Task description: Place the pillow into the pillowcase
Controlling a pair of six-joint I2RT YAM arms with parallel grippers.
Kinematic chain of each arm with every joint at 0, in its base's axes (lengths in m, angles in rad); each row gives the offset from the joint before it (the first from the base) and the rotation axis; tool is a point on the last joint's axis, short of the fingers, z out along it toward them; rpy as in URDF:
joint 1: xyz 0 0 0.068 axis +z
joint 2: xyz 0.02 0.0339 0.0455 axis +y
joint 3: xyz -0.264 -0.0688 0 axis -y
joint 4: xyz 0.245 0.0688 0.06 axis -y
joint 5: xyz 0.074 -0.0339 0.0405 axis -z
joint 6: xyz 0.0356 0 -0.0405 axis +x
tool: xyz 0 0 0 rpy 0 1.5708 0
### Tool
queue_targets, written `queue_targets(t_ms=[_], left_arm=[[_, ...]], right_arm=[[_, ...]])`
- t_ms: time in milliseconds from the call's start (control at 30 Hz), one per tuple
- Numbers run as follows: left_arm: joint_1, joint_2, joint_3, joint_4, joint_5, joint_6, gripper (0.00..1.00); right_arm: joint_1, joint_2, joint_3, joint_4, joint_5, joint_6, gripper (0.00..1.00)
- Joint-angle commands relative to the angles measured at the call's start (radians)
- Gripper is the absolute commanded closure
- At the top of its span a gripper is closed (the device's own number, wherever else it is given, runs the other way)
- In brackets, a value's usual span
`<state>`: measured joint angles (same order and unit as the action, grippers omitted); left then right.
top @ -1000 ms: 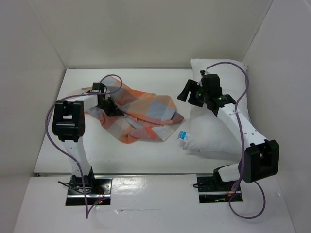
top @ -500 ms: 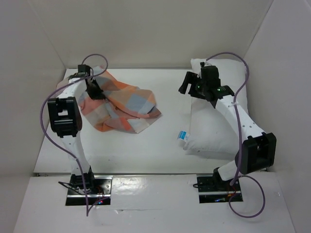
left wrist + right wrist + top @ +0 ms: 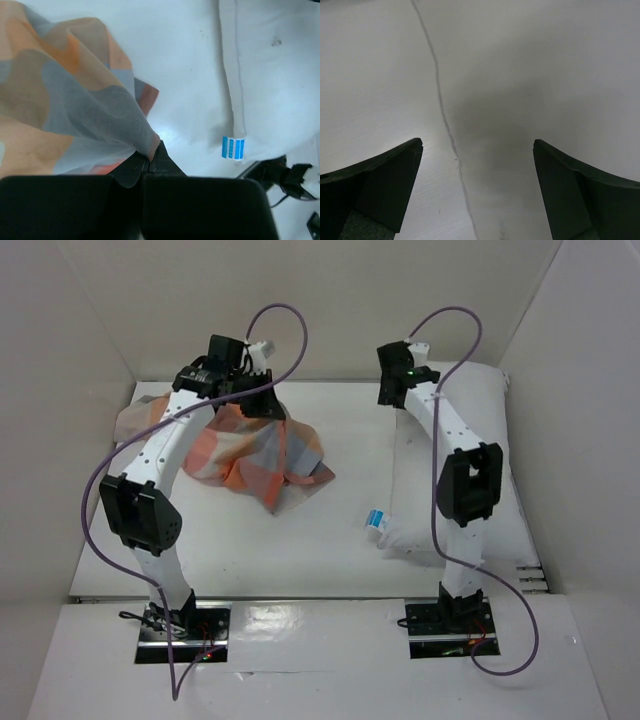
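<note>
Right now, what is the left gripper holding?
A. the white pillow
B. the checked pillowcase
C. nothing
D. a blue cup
B: the left gripper is shut on a fold of the checked pillowcase, while the white pillow lies apart on the right.

The white tabletop (image 3: 250, 550) carries the pillow (image 3: 415, 490), lying flat along the right edge from the far right corner almost to the near edge, its blue-and-white label (image 3: 376, 520) facing the middle. The pillowcase (image 3: 250, 455) sits bunched toward the far left corner, lower folds resting on the tabletop, its top drawn up off it.
</note>
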<state>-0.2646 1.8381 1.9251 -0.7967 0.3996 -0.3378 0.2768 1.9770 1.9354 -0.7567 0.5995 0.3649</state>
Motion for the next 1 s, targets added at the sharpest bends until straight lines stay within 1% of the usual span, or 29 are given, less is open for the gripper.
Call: queue_targets(t_ms=[0, 33, 67, 100, 133, 167, 200, 233, 267, 300, 333, 367, 400, 433, 467, 500, 533, 567, 600, 633, 667, 700, 733, 767, 800, 833, 867, 967], left_arm=[[-0.025, -0.028, 0.012, -0.042, 0.077, 0.033, 1.0], [-0.025, -0.039, 0.012, -0.042, 0.077, 0.033, 1.0], [-0.025, -0.039, 0.012, -0.042, 0.09, 0.033, 1.0], [-0.025, -0.049, 0.012, -0.042, 0.09, 0.033, 1.0], [-0.025, -0.059, 0.012, -0.042, 0.09, 0.042, 1.0], [-0.025, -0.059, 0.012, -0.053, 0.09, 0.042, 1.0], [-0.016, -0.068, -0.001, -0.053, 0.09, 0.042, 1.0], [-0.016, -0.082, -0.002, -0.053, 0.09, 0.042, 1.0], [-0.007, -0.082, -0.017, -0.062, 0.09, 0.051, 1.0], [-0.007, -0.097, -0.032, -0.062, 0.099, 0.051, 1.0], [0.017, -0.106, -0.032, -0.062, 0.099, 0.051, 1.0], [0.027, -0.115, -0.046, -0.062, 0.108, 0.051, 1.0], [0.037, -0.129, -0.046, -0.062, 0.12, 0.051, 1.0], [0.057, -0.138, -0.058, -0.062, 0.12, 0.051, 1.0], [0.067, -0.138, -0.058, -0.062, 0.133, 0.051, 1.0], [0.067, -0.152, -0.069, -0.062, 0.133, 0.051, 1.0], [0.077, -0.166, -0.083, -0.062, 0.133, 0.051, 1.0], [0.087, -0.166, -0.083, -0.062, 0.133, 0.051, 1.0], [0.087, -0.178, -0.096, -0.062, 0.133, 0.051, 1.0], [0.087, -0.191, -0.109, -0.062, 0.142, 0.051, 1.0], [0.096, -0.191, -0.109, -0.062, 0.142, 0.04, 1.0], [0.096, -0.191, -0.121, -0.053, 0.142, 0.04, 1.0], [0.096, -0.2, -0.13, -0.053, 0.154, 0.04, 1.0], [0.096, -0.2, -0.13, -0.053, 0.169, 0.04, 1.0], [0.096, -0.2, -0.13, -0.042, 0.17, 0.03, 1.0], [0.096, -0.2, -0.13, -0.042, 0.17, 0.029, 1.0], [0.105, -0.2, -0.13, -0.042, 0.17, 0.029, 1.0], [0.105, -0.2, -0.13, -0.042, 0.179, 0.029, 1.0]], right_arm=[[-0.03, 0.144, 0.066, -0.193, 0.122, -0.004, 0.01], [-0.054, 0.161, 0.077, -0.193, 0.064, -0.004, 0.01], [-0.063, 0.161, 0.059, -0.181, 0.031, -0.004, 0.07], [-0.073, 0.17, 0.039, -0.134, -0.009, -0.004, 0.16], [-0.073, 0.152, 0.015, -0.103, -0.061, -0.015, 0.3], [-0.083, 0.137, -0.037, -0.07, -0.163, -0.042, 0.49], [-0.083, 0.094, -0.065, -0.014, -0.196, -0.043, 0.92], [-0.083, 0.068, -0.091, 0.011, -0.226, -0.052, 1.0], [-0.083, 0.04, -0.117, 0.037, -0.292, -0.078, 1.0], [-0.074, 0.01, -0.177, 0.068, -0.315, -0.095, 1.0], [-0.074, -0.039, -0.2, 0.088, -0.316, -0.104, 1.0], [-0.074, -0.055, -0.214, 0.088, -0.325, -0.116, 1.0], [-0.074, -0.055, -0.214, 0.074, -0.299, -0.125, 1.0], [-0.074, -0.055, -0.182, -0.009, -0.271, -0.126, 0.89], [-0.062, -0.055, -0.167, -0.029, -0.25, -0.126, 0.36], [-0.027, -0.082, -0.167, -0.029, -0.215, -0.126, 0.19], [0.004, -0.12, -0.212, -0.003, -0.202, -0.135, 0.06], [0.04, -0.217, -0.246, 0.078, -0.202, -0.144, 0.0], [0.112, -0.268, -0.283, 0.129, -0.246, -0.167, 0.0], [0.149, -0.318, -0.384, 0.257, -0.283, -0.176, 0.0], [0.185, -0.41, -0.439, 0.32, -0.326, -0.187, 0.01], [0.262, -0.446, -0.494, 0.382, -0.366, -0.198, 0.02], [0.304, -0.473, -0.597, 0.44, -0.406, -0.198, 0.05], [0.343, -0.506, -0.642, 0.539, -0.415, -0.198, 0.05], [0.42, -0.506, -0.709, 0.584, -0.415, -0.207, 0.06], [0.459, -0.506, -0.731, 0.615, -0.394, -0.207, 0.06], [0.488, -0.506, -0.745, 0.661, -0.382, -0.207, 0.08], [0.558, -0.434, -0.756, 0.701, -0.366, -0.207, 0.08]])
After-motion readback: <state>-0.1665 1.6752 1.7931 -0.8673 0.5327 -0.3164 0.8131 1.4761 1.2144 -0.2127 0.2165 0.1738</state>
